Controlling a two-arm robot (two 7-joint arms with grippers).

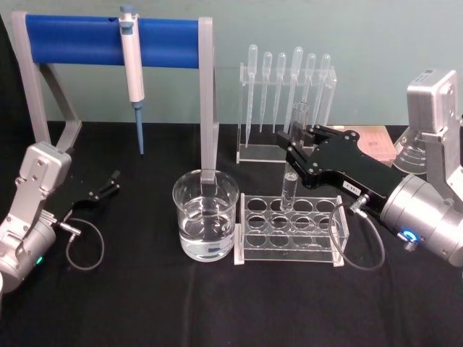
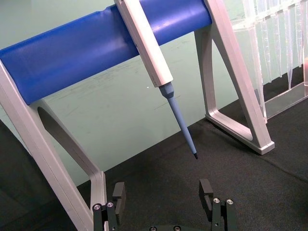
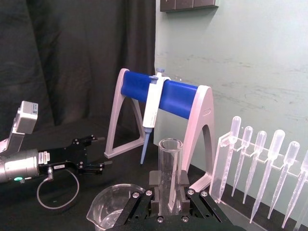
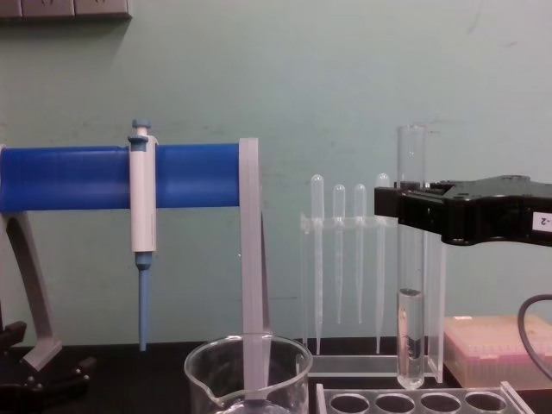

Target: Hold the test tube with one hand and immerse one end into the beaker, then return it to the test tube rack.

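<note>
The test tube [image 4: 411, 285] is a clear glass tube standing upright with some liquid in its lower part. My right gripper [image 4: 402, 203] is shut on its upper half. Its round bottom hangs just above the clear rack [image 4: 414, 401]. In the head view the test tube [image 1: 290, 189] is over the rack's [image 1: 289, 230] back row, to the right of the beaker [image 1: 206, 217], which holds water. The right wrist view shows the test tube [image 3: 169, 168] clamped between the fingers [image 3: 155, 185], with the beaker [image 3: 108, 211] farther off. My left gripper [image 1: 112, 182] rests open at the left of the table.
A blue-barred stand [image 1: 108, 40] with a hanging micropipette [image 1: 133, 79] stands at the back left. A clear holder of plastic pipettes [image 1: 286, 87] is behind the rack. A pink box [image 4: 496, 345] sits at the back right. The left wrist view shows the open left gripper [image 2: 162, 195] below the micropipette [image 2: 149, 48].
</note>
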